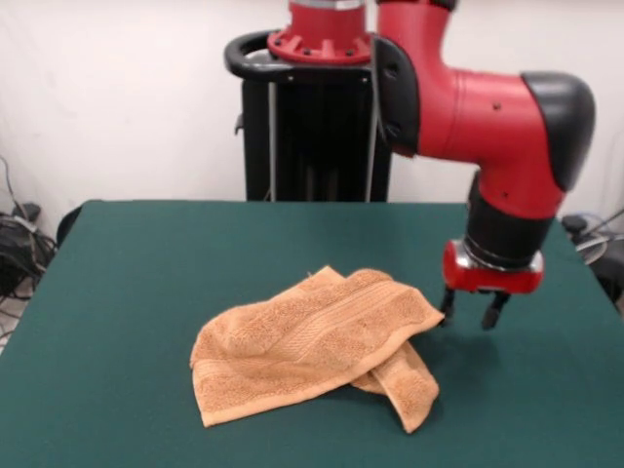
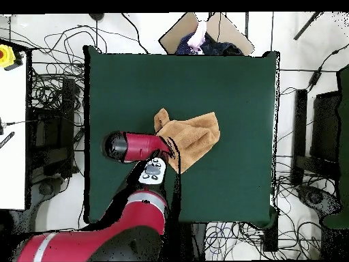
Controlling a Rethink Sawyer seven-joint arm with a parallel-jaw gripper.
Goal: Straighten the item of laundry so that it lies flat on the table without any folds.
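The item of laundry (image 1: 317, 346), a peach terry towel, lies crumpled near the middle of the green table (image 1: 127, 292). One part is folded over on top, and a flap sticks out underneath toward the front right. Woven band stripes run across its upper layer. My gripper (image 1: 471, 309) hangs just right of the towel's right corner, fingers apart and nothing between them, a little above the cloth-level surface. In the overhead view the towel (image 2: 194, 136) shows beside the red arm (image 2: 136, 146), which covers the gripper and the towel's near-left edge.
The black pedestal (image 1: 317, 136) stands at the table's far side. Cables (image 2: 48, 102) and equipment lie on the floor around the table. An open cardboard box with cloth items shows at the top edge of the overhead view, beyond the table.
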